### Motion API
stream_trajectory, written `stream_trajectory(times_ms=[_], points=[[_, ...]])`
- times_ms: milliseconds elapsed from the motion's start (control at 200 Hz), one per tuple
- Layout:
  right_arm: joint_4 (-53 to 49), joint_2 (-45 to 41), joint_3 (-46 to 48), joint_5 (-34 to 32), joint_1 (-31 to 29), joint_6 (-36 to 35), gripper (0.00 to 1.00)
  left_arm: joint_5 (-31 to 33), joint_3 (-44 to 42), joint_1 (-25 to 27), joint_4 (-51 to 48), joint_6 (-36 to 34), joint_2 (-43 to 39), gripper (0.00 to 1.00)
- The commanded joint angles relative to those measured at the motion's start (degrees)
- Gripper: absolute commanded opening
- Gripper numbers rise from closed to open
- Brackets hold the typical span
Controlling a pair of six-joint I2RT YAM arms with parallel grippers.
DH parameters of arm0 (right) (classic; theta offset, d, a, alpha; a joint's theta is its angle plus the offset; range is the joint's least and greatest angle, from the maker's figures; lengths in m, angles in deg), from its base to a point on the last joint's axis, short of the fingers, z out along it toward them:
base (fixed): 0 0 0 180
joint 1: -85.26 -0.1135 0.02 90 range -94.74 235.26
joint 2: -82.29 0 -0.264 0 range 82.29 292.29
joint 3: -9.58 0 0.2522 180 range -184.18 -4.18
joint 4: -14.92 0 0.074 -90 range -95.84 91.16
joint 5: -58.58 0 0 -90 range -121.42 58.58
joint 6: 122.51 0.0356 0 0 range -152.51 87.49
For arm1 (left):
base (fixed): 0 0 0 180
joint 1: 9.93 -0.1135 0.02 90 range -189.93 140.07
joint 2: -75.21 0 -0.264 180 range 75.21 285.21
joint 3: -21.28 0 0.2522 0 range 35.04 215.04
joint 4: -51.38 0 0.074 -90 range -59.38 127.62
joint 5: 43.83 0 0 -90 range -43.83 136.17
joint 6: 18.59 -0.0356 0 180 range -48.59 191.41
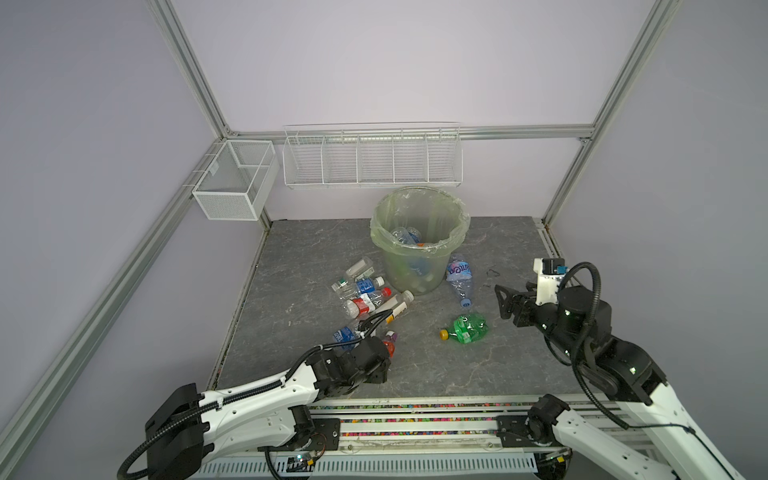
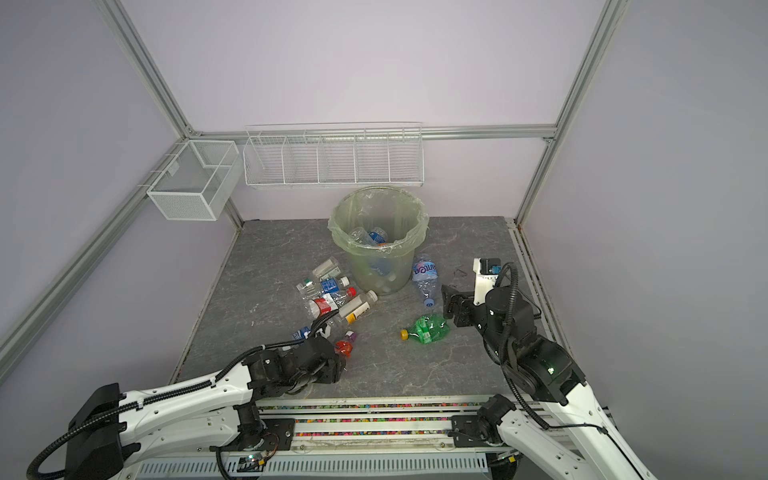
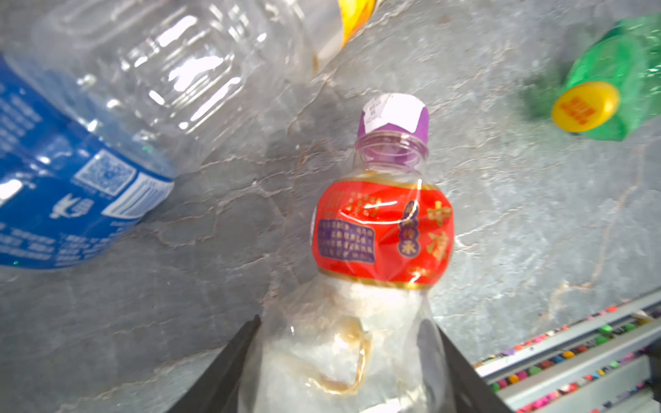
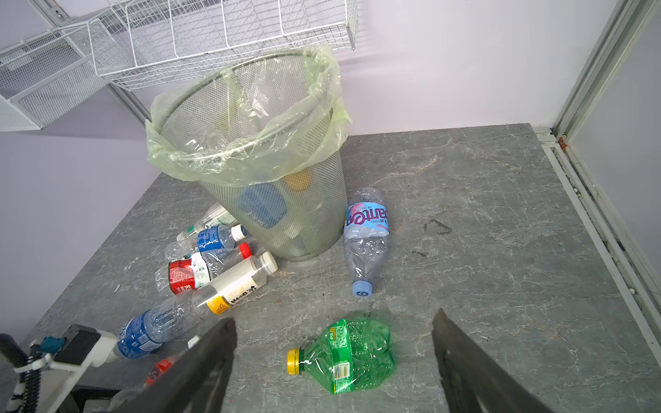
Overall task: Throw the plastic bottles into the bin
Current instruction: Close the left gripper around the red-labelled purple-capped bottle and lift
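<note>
My left gripper is shut on the clear base of a small red-labelled bottle with a purple cap, which lies on the grey table. In both top views this bottle shows just beyond the left wrist. A blue-labelled bottle lies beside it. My right gripper is open, above a crushed green bottle. The bin stands at the back with bottles inside. Several bottles lie left of it and one on its right.
Two white wire baskets hang on the back and left walls, above and left of the bin. Aluminium frame posts edge the table. A rail with coloured specks runs along the front.
</note>
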Motion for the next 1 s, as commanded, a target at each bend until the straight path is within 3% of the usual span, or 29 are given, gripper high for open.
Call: stream_trajectory(times_ms=[0,510,995], points=[[-1.3,-1.0,1.2,-1.3,0.2,0.9,0.88,1.8,3.1,0.8,-3.8,-1.0,0.0,0.37],[-4.9,-3.5,5.3,-3.0,0.4,4.4,0.88,11.0,12.4,5.6,-4.0,-6.4,-8.7,0.35],[-6.8,-4.1,11.2,-2.0,0.4,8.7,0.88,15.9,19.2,5.7,2.2,-19.9,-17.3,0.35]])
